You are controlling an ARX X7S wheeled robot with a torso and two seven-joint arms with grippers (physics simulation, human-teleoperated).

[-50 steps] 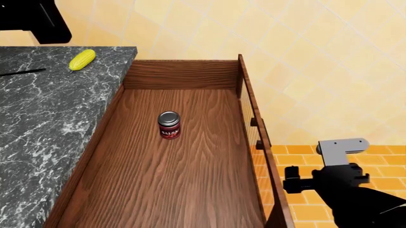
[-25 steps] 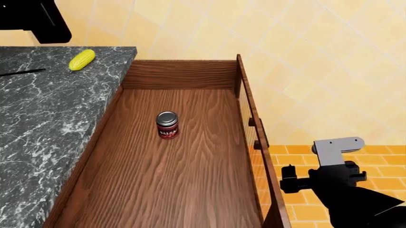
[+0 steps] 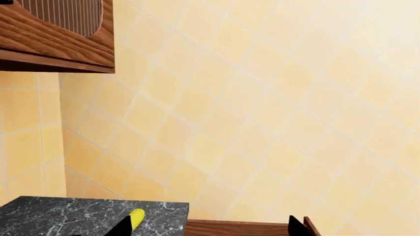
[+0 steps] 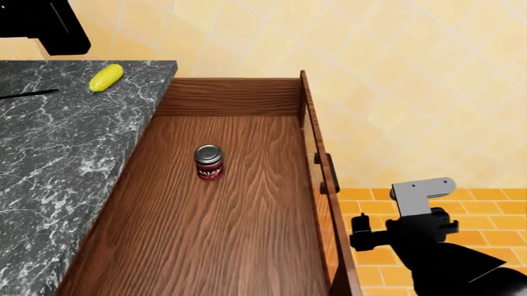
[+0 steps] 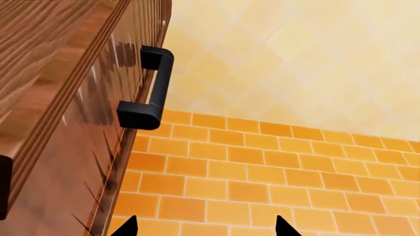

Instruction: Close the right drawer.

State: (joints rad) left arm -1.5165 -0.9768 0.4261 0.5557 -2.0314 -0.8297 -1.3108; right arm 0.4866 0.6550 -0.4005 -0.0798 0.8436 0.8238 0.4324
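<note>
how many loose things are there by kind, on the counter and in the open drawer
corn cob: 1, on the counter
knife: 1, on the counter, only partly in view
can: 1, upright in the drawer
total: 3

My right arm reaches in low at the head view's lower right, wrist grey, right gripper (image 4: 360,223) pointing forward. Its fingertips (image 5: 128,227) sit spread apart, nothing between them. My left gripper (image 3: 206,227) is raised high, tips parted too, empty; its arm is dark at upper left.
</note>
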